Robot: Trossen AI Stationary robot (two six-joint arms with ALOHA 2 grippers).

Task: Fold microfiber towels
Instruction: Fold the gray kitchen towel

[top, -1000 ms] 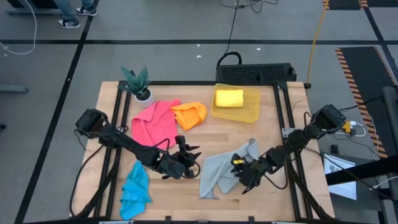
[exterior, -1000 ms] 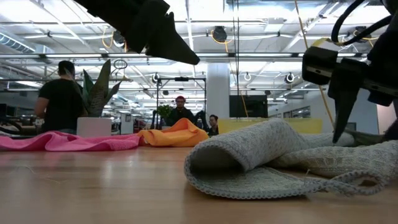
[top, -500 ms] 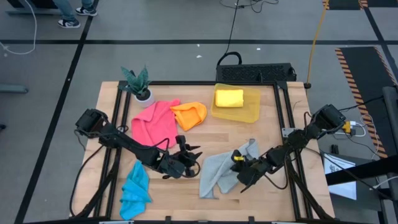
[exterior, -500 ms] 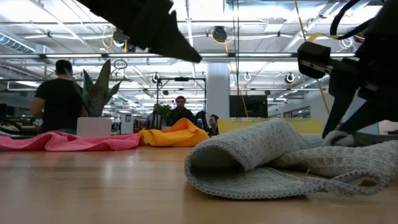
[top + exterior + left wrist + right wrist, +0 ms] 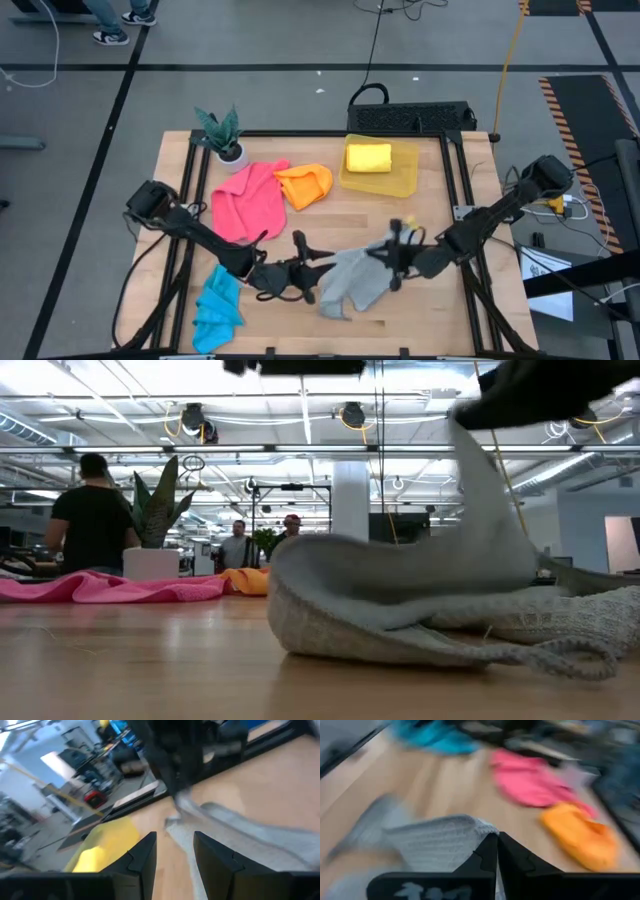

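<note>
The grey towel (image 5: pixel 352 282) lies crumpled near the table's front middle, with one part pulled up toward my right gripper (image 5: pixel 396 250), which is shut on it. My left gripper (image 5: pixel 312 268) stands open just left of the grey towel, with nothing between its fingers (image 5: pixel 145 857). The pink towel (image 5: pixel 247 200) and the orange towel (image 5: pixel 305 185) lie at the far left. The blue towel (image 5: pixel 217 305) lies bunched at the near left corner. The yellow towel (image 5: pixel 368 157) sits folded in the yellow bin (image 5: pixel 400 180). My right gripper pinches an edge of the grey towel (image 5: pixel 482 834) between its two shut fingers; one layer or several, I cannot tell. The fingers come from the table's right, slanting a little down. The held part (image 5: pixel 485 510) rises off the table while the towel's remaining bulk (image 5: pixel 400 630) lies on the wood.
A small potted plant (image 5: pixel 222 135) stands at the far left corner. A black frame rail (image 5: pixel 455 190) runs along the table's right side. Bare wood (image 5: pixel 340 225) shows between the towels in the middle. People stand in the room beyond the table.
My right gripper has shut on the grey towel, rolled its wrist and risen, drawing one part of the towel up while the rest stays on the table. My left gripper has turned and shifted a little toward the grey towel, still open.
</note>
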